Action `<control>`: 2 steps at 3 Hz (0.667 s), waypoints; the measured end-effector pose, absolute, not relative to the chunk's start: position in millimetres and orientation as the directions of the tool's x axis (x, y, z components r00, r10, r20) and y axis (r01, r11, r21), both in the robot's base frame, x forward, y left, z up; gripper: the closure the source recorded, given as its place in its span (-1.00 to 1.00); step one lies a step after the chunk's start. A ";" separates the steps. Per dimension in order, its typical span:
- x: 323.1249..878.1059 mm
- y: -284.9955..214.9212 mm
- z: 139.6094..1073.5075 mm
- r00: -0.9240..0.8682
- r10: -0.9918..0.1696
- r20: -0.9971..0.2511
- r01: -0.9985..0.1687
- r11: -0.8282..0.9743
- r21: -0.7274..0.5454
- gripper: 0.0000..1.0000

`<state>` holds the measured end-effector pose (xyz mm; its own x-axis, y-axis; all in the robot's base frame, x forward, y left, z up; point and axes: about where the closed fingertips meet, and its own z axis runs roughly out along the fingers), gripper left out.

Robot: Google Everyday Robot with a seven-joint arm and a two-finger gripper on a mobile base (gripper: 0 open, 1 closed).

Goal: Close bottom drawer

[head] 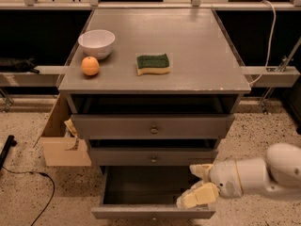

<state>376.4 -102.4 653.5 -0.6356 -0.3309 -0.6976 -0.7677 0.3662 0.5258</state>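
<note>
The bottom drawer [136, 213] of the grey cabinet stands pulled far out. Its slim front panel sits near the lower edge of the camera view, and its dark box [143, 185] has nothing in it. My gripper [197, 183] comes in from the right on a white arm. It hovers over the drawer's front right corner, just behind the front panel. Its cream fingers [196, 197] are spread apart and hold nothing. The drawer's small knob is barely visible at the frame's bottom edge.
Above are the middle drawer [153, 157] and top drawer [153, 126], both slightly out. On the cabinet top [197, 55] sit a white bowl [96, 42], an orange [90, 66] and a green-yellow sponge [153, 63]. A cardboard box [63, 142] stands at the left, and a black cable [28, 173] lies on the floor.
</note>
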 end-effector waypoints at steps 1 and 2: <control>346.9 -90.9 658.3 -0.687 -0.170 -0.707 -0.683 0.486 0.546 -1.00; 331.8 -104.1 644.9 -0.725 -0.087 -0.683 -0.597 0.574 0.560 -1.00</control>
<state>331.8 -104.1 644.9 -0.7249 -0.0865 -0.6834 -0.5968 0.5745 0.5602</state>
